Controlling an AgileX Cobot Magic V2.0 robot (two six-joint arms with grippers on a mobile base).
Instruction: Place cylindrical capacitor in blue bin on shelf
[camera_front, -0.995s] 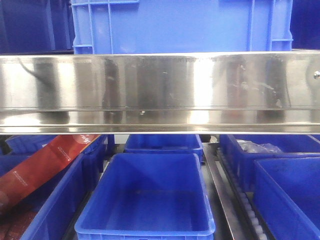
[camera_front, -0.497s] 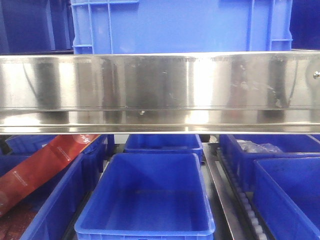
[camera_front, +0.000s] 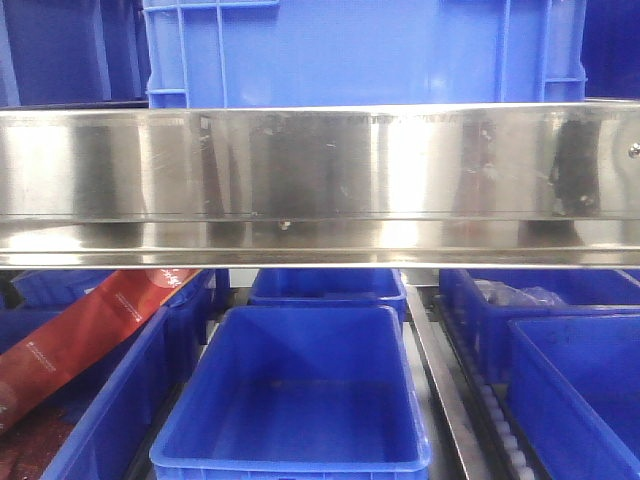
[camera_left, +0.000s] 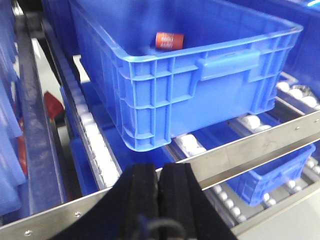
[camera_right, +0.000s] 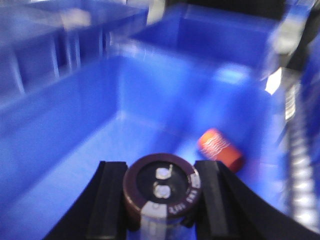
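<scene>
- The cylindrical capacitor (camera_right: 161, 192) sits between the two black fingers (camera_right: 107, 200) of the right tool (camera_right: 161, 200), which is clamped on its dark sleeve. Its top face with two small metal terminals looks toward the right wrist camera, so its long axis runs along the tool's pointing direction; a pale stripe shows on the lower side.
- From the capacitor, the floor of a blue bin (camera_right: 70, 150) lies ahead and below. The right wrist view is blurred, but the capacitor seems to be already over the inside of the bin, not touching the floor.
- Beyond the capacitor and to its right, an orange-red cylinder (camera_right: 220, 148) lies on its side on the bin floor, apart from the held part.
- I judge that the coming move depends on this: the capacitor is over open floor to the left of the orange-red cylinder, so letting it go here should drop it clear of that object.
- The right arm is the nearer one, since it holds the part. The left tool (camera_left: 159, 200) has its two pads (camera_left: 141, 195) pressed together with nothing between them; it hovers outside the bin, before the steel rail of the shelf (camera_left: 250, 145).
- The left wrist view shows a blue bin (camera_left: 200, 85) on the roller tracks with an orange-red cylinder (camera_left: 170, 40) inside.
- The front view shows the wide shiny rail (camera_front: 320, 180); neither tool appears there.
</scene>
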